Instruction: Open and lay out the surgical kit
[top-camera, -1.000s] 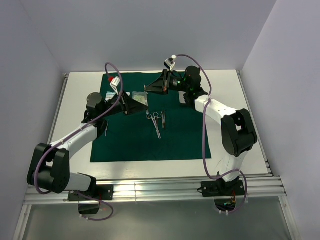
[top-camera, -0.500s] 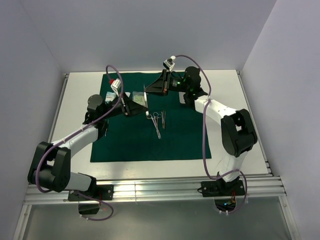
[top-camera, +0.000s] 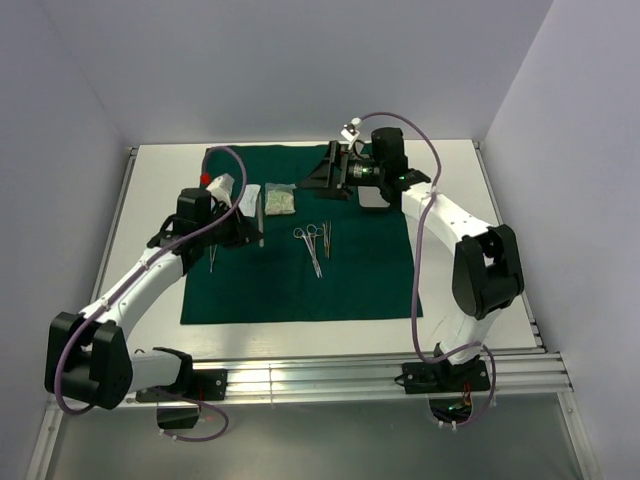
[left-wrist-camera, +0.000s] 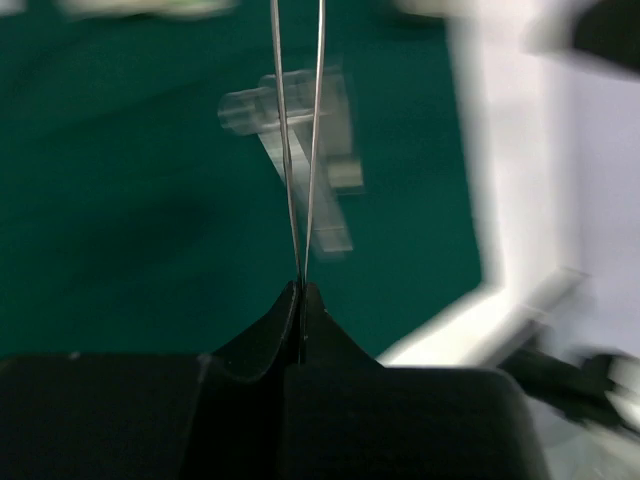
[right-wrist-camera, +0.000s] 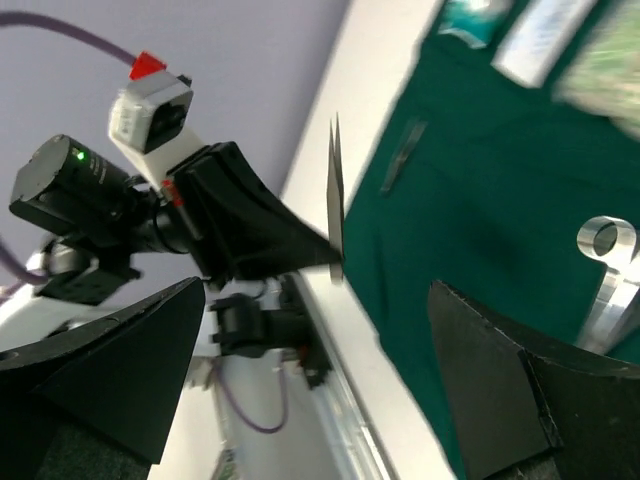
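Observation:
The dark green cloth (top-camera: 350, 270) of the surgical kit lies spread flat on the table. My left gripper (top-camera: 250, 228) (left-wrist-camera: 301, 290) is shut on slim steel tweezers (top-camera: 260, 212) (left-wrist-camera: 298, 150), whose two prongs stick out past the fingertips over the cloth's left part. My right gripper (top-camera: 310, 184) (right-wrist-camera: 318, 330) hangs open and empty above the cloth's far middle, facing the tweezers (right-wrist-camera: 335, 190). Pale packets (top-camera: 279, 200) (right-wrist-camera: 600, 80) lie near the far edge. Steel clamps (top-camera: 315, 240) rest at the cloth's middle. A small steel tray (top-camera: 372, 198) sits partly under the right arm.
Another slim steel tool (top-camera: 212, 258) (right-wrist-camera: 400, 155) lies at the cloth's left edge. White table (top-camera: 150, 200) borders the cloth on both sides. Grey walls close in the back and sides. A metal rail (top-camera: 350, 370) runs along the near edge.
The right gripper let go of the tweezers, opened wide and drew back to the right. The left gripper shut on the tweezers and carried them left, toward the cloth's left part.

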